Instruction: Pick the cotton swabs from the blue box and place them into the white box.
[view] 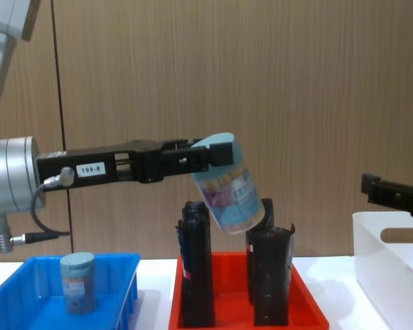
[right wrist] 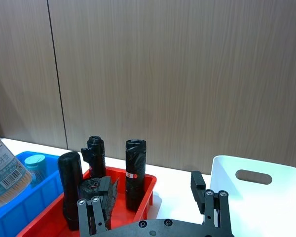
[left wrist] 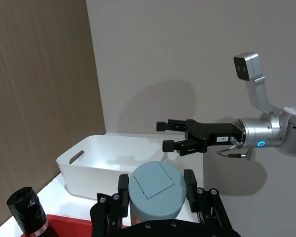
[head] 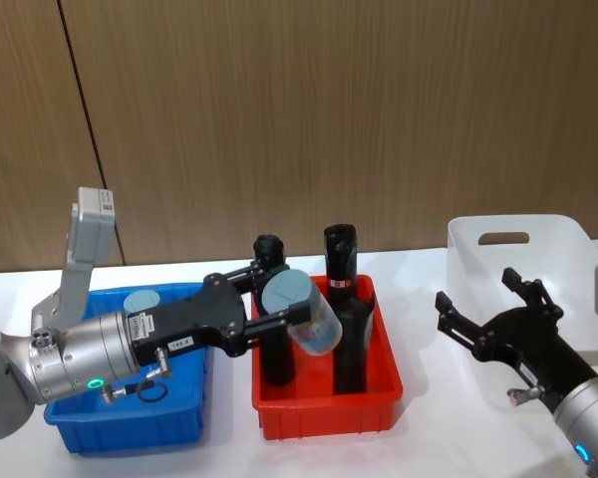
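My left gripper [head: 285, 296] is shut on a cotton swab tub [head: 307, 314], a grey-blue lid over a clear body with a colourful label. It holds the tub tilted in the air above the red tray [head: 324, 413]; in the chest view the tub [view: 228, 184] hangs over the black rolls. A second tub [head: 140, 300] stands in the blue box [head: 130, 423] at the left. The white box [head: 518, 244] stands at the far right. My right gripper [head: 478, 291] hovers open in front of the white box, with nothing between its fingers.
Four tall black rolls [head: 341, 261] stand upright in the red tray between the blue box and the white box. A wood-panelled wall runs behind the white table [head: 419, 299]. Bare table lies between the red tray and the white box.
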